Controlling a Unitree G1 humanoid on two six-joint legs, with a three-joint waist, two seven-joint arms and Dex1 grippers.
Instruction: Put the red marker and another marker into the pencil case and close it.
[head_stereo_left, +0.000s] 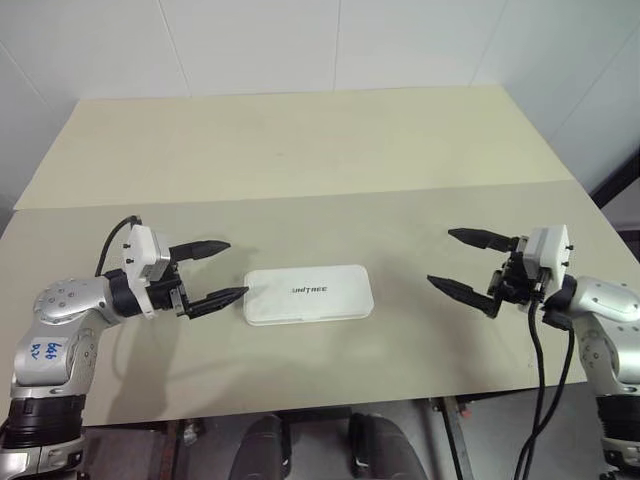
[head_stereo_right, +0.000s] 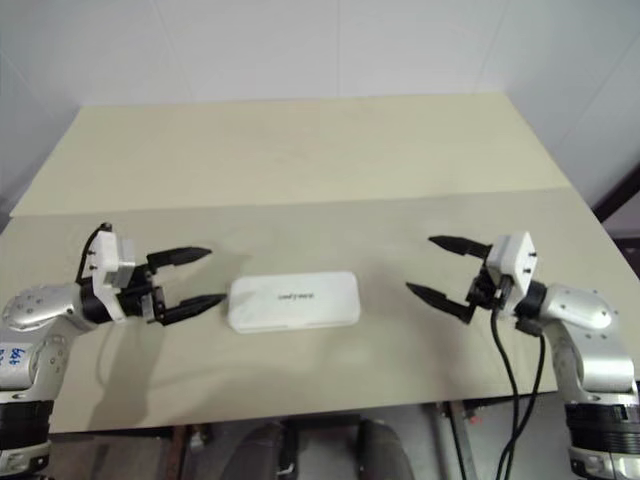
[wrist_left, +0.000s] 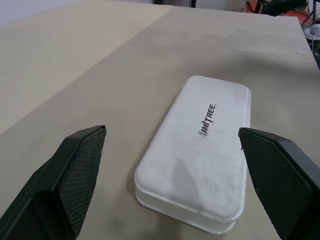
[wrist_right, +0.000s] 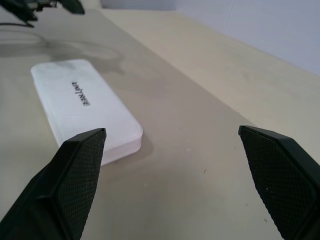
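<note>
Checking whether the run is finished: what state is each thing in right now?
pencil case: lid shut, lying flat on the table, between the two grippers, touched by neither.
left gripper: open, holding nothing.
right gripper: open, holding nothing.

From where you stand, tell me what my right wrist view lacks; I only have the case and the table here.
Observer: The pencil case lies closed, flat on the table, midway between both arms.
Operator: Report the left pincer.
Observer: The left pincer is open, its fingers pointing at the near end of the case without touching it.
Operator: Now give me my own pincer from overhead.
Observer: The right pincer is open too, and stands well clear of the case's other end.
</note>
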